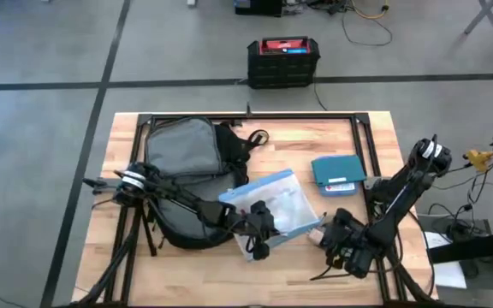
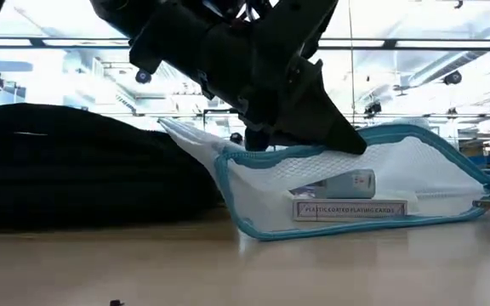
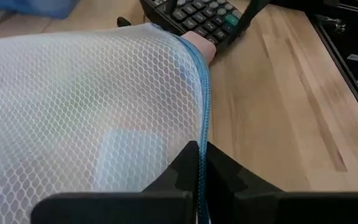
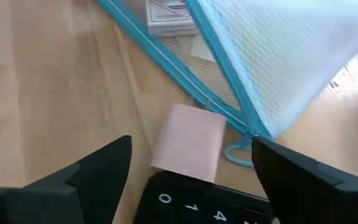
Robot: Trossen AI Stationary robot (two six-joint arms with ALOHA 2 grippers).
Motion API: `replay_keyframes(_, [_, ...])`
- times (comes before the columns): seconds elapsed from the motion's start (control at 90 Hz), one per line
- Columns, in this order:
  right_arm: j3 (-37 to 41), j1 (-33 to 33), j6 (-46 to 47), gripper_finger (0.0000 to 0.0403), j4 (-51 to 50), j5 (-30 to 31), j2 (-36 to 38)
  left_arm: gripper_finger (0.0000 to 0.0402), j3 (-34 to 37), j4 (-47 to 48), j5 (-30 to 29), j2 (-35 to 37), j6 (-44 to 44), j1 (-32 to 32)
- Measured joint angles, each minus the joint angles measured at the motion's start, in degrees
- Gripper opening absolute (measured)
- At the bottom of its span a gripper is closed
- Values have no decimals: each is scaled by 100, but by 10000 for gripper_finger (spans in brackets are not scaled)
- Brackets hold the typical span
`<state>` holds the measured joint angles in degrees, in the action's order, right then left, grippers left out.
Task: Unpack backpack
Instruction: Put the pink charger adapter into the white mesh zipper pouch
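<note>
Large rounded black fabric backpack w/ grey lining lies on the left half of the wooden desk. Left gripper just off its right edge, jaws clamped on the blue zipper edge of a white mesh pouch, lifting that side; card box and small bottle inside. Right gripper low beside pouch's far corner, jaws spread apart over a black calculator and a pink plug-in charger block. Teal notebook nearby.

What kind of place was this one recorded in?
Probably a robotics lab or workshop: a wooden table stands on a grey concrete floor with dark tape lines, loose cables trail across it, and a large glass-walled hall opens behind.
</note>
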<state>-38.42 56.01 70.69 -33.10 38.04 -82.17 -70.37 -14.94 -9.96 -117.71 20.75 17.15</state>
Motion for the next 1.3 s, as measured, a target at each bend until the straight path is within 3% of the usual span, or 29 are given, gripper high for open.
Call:
replay_keyframes(0.3, [242, -13, 237, 306, 145, 101, -114, 0, 0, 112, 0, 0, -2, -15])
replay_keyframes(0.5, [246, -148, -304, 308, 1000, 47, -405, 0, 0, 140, -4, 2, -2, -21])
replay_keyframes(0.667, [246, -256, -93, 303, 1110, 3, -783, 0, 0, 131, -9, 16, 1, -35])
replay_keyframes(0.811, [239, -291, 217, 265, 1152, 24, -909, 0, -7, 113, -13, 24, 13, -35])
replay_keyframes(0.978, [30, -278, 12, 168, 1099, -142, -844, 0, -9, 96, -126, 31, 21, -46])
replay_keyframes(1.122, [-318, -282, -639, 166, 1245, -74, -850, 0, -9, 7, -319, 31, 19, -85])
replay_keyframes(1.3, [-427, -529, -1473, 166, 1608, 606, -881, 0, -11, -250, -317, 33, -22, -82])
